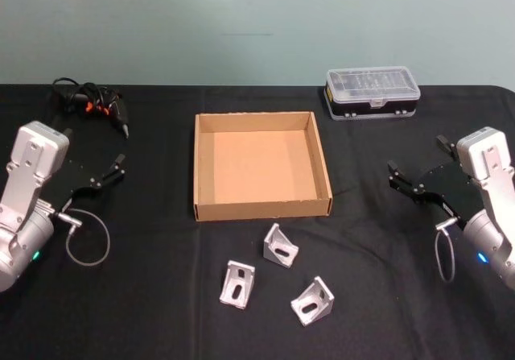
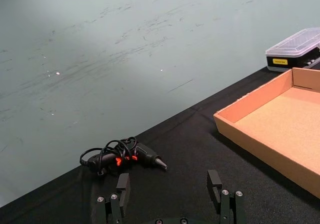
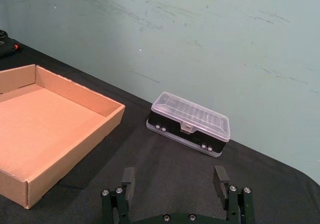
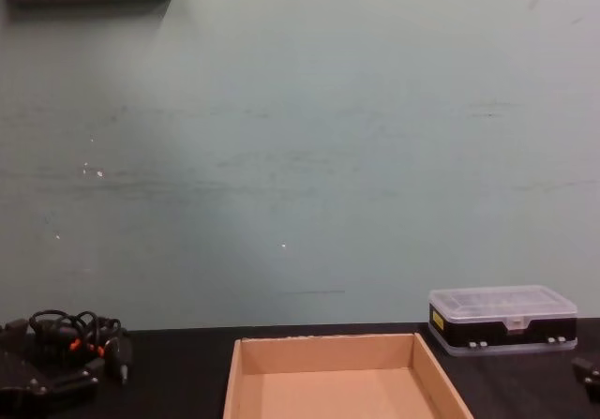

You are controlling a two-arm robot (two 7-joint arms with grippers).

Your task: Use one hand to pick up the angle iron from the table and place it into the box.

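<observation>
Three silver angle irons lie on the black table (image 1: 153,320) just in front of the box: one (image 1: 281,246) nearest its front wall, one (image 1: 238,284) to the left, one (image 1: 313,301) to the right. The tan cardboard box (image 1: 259,167) sits mid-table with nothing in it, and it also shows in the left wrist view (image 2: 280,119), the right wrist view (image 3: 45,119) and the chest view (image 4: 328,367). My left gripper (image 1: 95,149) hovers open at the left side, far from the irons. My right gripper (image 1: 417,155) hovers open at the right. Both wrist views show spread, empty fingers (image 2: 122,182) (image 3: 220,175).
A clear-lidded plastic case (image 1: 372,92) with a black base stands behind the box to the right. A black tool with orange marks and a coiled cable (image 1: 92,106) lies at the back left. A teal wall closes off the far side.
</observation>
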